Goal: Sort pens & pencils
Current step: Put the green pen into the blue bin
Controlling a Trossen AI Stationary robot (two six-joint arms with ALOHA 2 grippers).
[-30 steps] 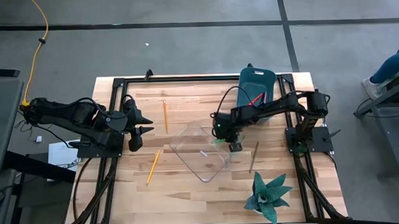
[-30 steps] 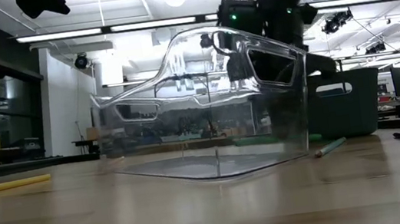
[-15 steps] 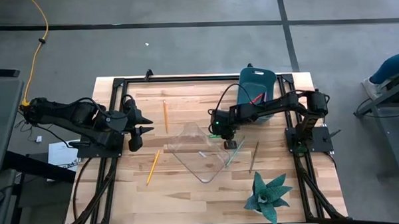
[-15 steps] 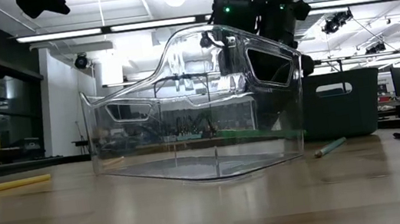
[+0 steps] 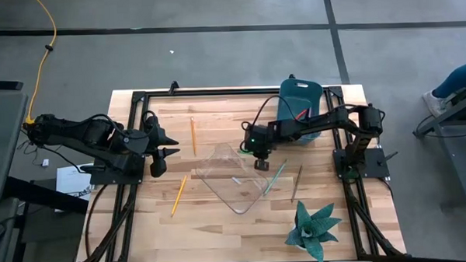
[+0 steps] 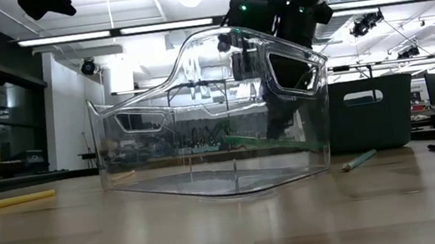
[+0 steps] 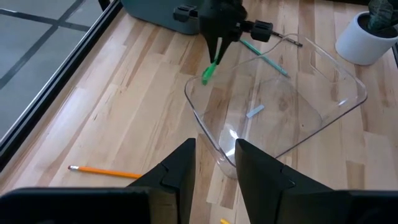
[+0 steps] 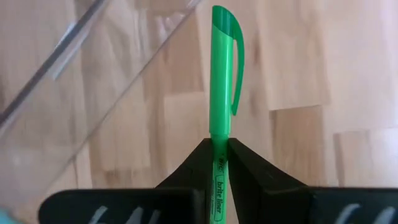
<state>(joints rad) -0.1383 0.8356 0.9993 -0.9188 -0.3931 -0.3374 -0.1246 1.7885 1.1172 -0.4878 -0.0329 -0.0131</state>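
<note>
So over the last second the right end effector [image 5: 259,162] went from sitting low just right of the clear bin [image 5: 219,186] to just outside the bin's far-right rim, still low, and it took the green pen [image 8: 222,74] with it. The right wrist view shows it best: the fingers are clamped tight on the pen's barrel, cap end sticking straight out ahead, with the bin wall on one side and bare wood beyond. From the left wrist view you can see the pen hanging off that end effector at the bin's edge, not inside it.

What that means, I'd guess: the pick is done and we're in the carry phase. Whether it goes in the clear bin or the teal bin [image 5: 302,95] at the far right, I can't say from here, though something red is already poking out of the teal one.

Plenty left on the surface [image 5: 213,225]. Two yellow pencils [image 5: 178,194] on the left, a teal pencil [image 5: 276,176] and a dark pen [image 5: 296,181] just right of the clear bin.

Left end effector [image 5: 170,145] is parked at the left side, fingers apart, holding nothing.
</note>
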